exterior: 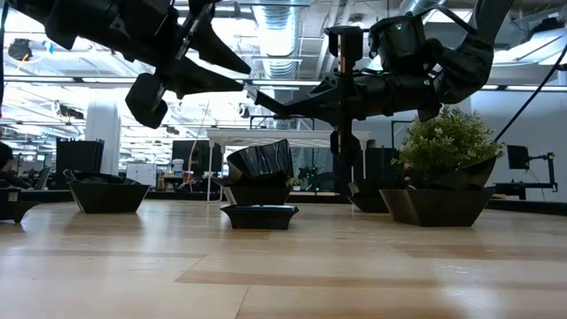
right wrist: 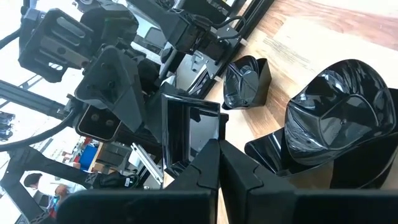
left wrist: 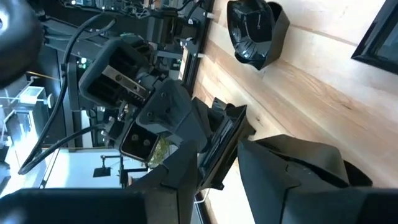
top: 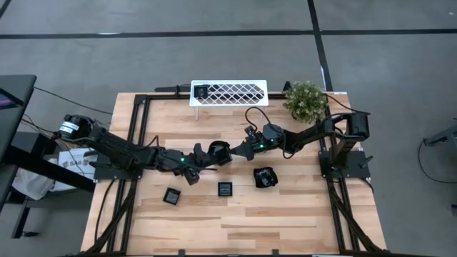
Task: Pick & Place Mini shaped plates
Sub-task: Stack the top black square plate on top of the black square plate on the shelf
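Pale wood makes up the bench point(top: 285, 221). Nearest its front edge lie two flat square plates point(top: 171, 196) point(top: 226, 189), and a loose faceted dish point(top: 265, 177) sits just behind them toward 3 o'clock.

Above these, at mid-bench, the two arms meet nose to nose. The left tool point(top: 208, 155) reaches in from 9 o'clock with its jaws part open, empty above a deep dish point(top: 219, 151). The right tool point(top: 243, 150) comes in from 3 o'clock with its jaws shut and empty. The two tools are just beside each other, and I cannot tell whether they touch.

The relation that matters is this: in the high view the white rack point(top: 228, 93) lies at about 12 o'clock from both tools, at the far edge, with its long axis running 9 to 3. A racked plate point(top: 202, 91) already sits at its 9 o'clock end, and the rest of the lattice looks open. Neither arm is clearly nearer. My judgement is that a flat plate suits a slot better than the deep dish does.

A potted plant point(top: 305, 100) stands at the rack's 3 o'clock end, close to the right arm's path.

Beside the bench at 9 o'clock, a white box point(top: 71, 163) carries dark lettering too small to read. I can make out no other label or brand.
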Action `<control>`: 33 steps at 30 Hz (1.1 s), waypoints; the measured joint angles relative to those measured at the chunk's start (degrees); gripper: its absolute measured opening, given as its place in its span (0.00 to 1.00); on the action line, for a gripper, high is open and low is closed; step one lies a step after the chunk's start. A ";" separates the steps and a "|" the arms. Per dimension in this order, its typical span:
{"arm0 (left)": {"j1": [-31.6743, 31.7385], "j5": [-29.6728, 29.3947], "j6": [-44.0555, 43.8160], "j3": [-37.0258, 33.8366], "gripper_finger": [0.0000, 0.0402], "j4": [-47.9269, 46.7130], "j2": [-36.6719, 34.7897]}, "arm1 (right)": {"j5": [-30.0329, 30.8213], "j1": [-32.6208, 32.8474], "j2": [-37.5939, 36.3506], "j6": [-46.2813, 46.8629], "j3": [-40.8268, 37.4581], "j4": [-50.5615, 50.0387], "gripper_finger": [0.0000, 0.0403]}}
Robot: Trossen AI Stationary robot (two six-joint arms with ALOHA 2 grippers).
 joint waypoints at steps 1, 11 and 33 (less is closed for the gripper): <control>0.25 0.04 0.00 0.00 0.29 0.00 0.00 | 0.00 0.00 0.00 0.01 -0.01 0.00 0.00; 3.26 8.04 -1.96 0.00 0.29 0.32 0.00 | 0.04 0.14 0.00 0.01 -0.02 -0.17 0.00; 7.84 18.06 -3.67 0.00 0.29 1.06 0.00 | 0.04 0.20 0.00 -1.36 -0.02 -0.22 0.00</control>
